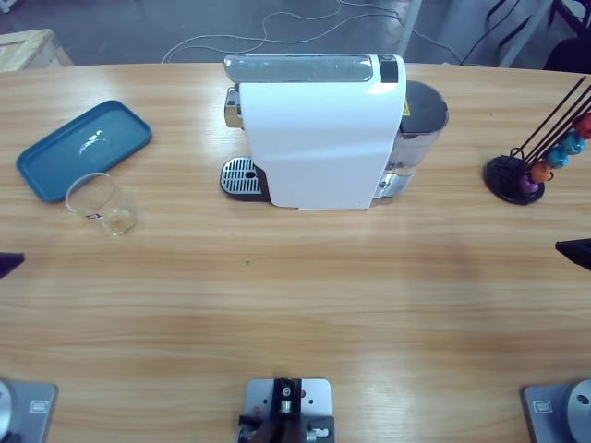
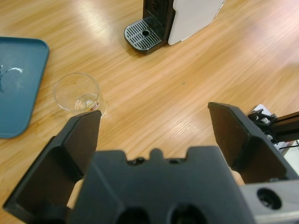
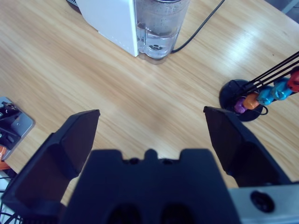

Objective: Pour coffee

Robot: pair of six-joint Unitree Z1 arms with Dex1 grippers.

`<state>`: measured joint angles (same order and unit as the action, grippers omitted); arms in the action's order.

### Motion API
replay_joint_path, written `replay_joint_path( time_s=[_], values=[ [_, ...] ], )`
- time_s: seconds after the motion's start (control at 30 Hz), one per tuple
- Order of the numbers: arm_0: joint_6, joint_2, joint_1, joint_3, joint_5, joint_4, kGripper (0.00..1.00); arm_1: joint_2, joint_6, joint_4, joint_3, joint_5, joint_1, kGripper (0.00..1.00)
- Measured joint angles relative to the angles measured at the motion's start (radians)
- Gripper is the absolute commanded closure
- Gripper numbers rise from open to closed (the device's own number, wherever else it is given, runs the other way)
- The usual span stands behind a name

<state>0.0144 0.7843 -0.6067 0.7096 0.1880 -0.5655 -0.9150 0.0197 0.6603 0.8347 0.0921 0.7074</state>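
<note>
A clear glass cup (image 1: 100, 203) stands upright on the table next to the blue tray (image 1: 83, 148); in the left wrist view the glass cup (image 2: 78, 92) sits left of and beyond my jaws. No brown coffee shows in it. The white coffee machine (image 1: 319, 138) stands at the back middle, its drip tray (image 1: 242, 177) bare. My left gripper (image 2: 154, 112) is open and holds nothing; only its dark tip (image 1: 7, 263) shows at the left edge. My right gripper (image 3: 150, 112) is open too, its tip (image 1: 574, 249) at the right edge.
A black capsule holder (image 1: 531, 166) with several coloured capsules stands at the back right. The machine's clear water tank (image 3: 159, 23) faces the right gripper, with a black cable running off behind it. The blue tray (image 2: 18, 84) lies left of the glass.
</note>
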Motion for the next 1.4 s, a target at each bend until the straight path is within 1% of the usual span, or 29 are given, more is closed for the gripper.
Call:
replay_joint_path(
  time_s=[0.47,0.57,0.63,0.7,0.9,0.97,1.07,1.17,1.27,1.3,1.33,1.37,1.4],
  values=[
    [-0.003,-0.002,0.0,-0.015,0.026,0.031,0.004,0.0,0.0,-0.005,0.0,0.0,0.0,0.0],
    [0.033,0.029,0.0,-0.006,0.026,0.047,0.004,0.0,0.0,-0.005,0.0,0.0,0.0,0.0],
    [0.105,0.096,0.001,0.043,0.027,0.085,0.004,0.0,0.0,-0.003,0.0,0.0,0.0,0.0],
    [0.194,0.183,0.001,0.119,0.041,0.13,0.004,0.0,0.0,-0.003,0.0,0.0,0.0,0.0],
    [0.446,0.487,0.032,0.38,0.161,0.232,0.023,0.0,0.0,-0.003,0.0,0.0,0.0,0.0],
    [0.5,0.579,0.042,0.458,0.205,0.244,0.023,0.0,0.0,-0.002,0.0,0.0,0.0,0.0],
    [0.538,0.695,0.048,0.549,0.261,0.248,0.03,0.0,0.0,-0.003,0.0,0.0,0.0,0.0],
    [0.561,0.778,0.049,0.584,0.311,0.249,0.027,0.002,0.0,-0.003,0.0,0.0,0.0,0.0],
    [0.59,0.827,0.049,0.585,0.318,0.249,0.041,0.006,0.0,-0.003,0.0,0.0,0.0,0.0],
    [0.601,0.84,0.051,0.585,0.318,0.249,0.069,0.008,0.0,-0.003,0.0,0.0,0.0,0.0],
    [0.615,0.85,0.053,0.585,0.318,0.249,0.13,0.009,0.0,-0.003,0.0,0.0,0.0,0.002],
    [0.633,0.861,0.057,0.585,0.318,0.249,0.161,0.01,0.0,-0.003,0.0,0.0,0.0,0.004],
    [0.647,0.871,0.061,0.585,0.318,0.249,0.161,0.01,0.0,-0.003,0.0,0.0,0.0,0.004]
  ],
)
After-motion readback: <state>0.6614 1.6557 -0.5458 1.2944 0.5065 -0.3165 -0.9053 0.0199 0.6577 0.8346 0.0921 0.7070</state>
